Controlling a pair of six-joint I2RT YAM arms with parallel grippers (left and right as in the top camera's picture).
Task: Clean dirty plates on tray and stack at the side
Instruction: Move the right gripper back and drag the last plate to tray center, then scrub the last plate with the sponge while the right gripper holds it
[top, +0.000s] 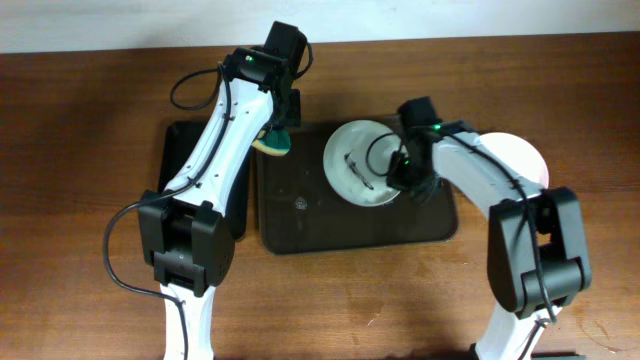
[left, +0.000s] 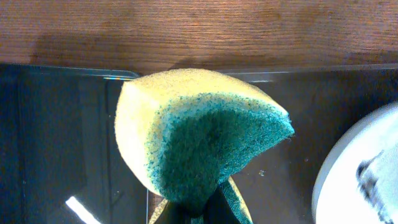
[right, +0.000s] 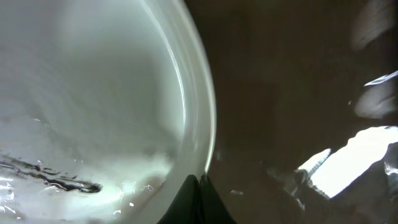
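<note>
Two arms, one dirty dish: I am working both on a smeared plate (top: 358, 162), which is sitting in the far half of the tray (top: 330, 228), toward its right side. The right gripper (right: 199, 198) is at the plate's right rim with its fingers closed just outside the lip. I am bringing it in to pin the dish so it does not slide on the slick tray under a wipe. A dark streak (right: 53, 175) is lying across the face, so this one is not yet clean.

The left gripper (left: 198, 214) is clamping a sponge (left: 205, 140) by its lower edge, squeezing it into a fold with the green scouring face turned toward the wrist camera. It is hanging over the tray's far-left corner, near the plate but apart from it, so no wiping contact is being made.

A second plate (top: 518, 158) is resting on the table (top: 80, 150) just off the tray's right edge, partly under the right arm. From overhead I cannot tell whether it is one dish or a stack, though its visible face is showing white. I am taking that as the side spot for cleaned plates. A narrow black tray (top: 182, 150) is lying left of the brown one, below the left arm. By my judgement, the sponge next needs carrying across and down onto the streak.
</note>
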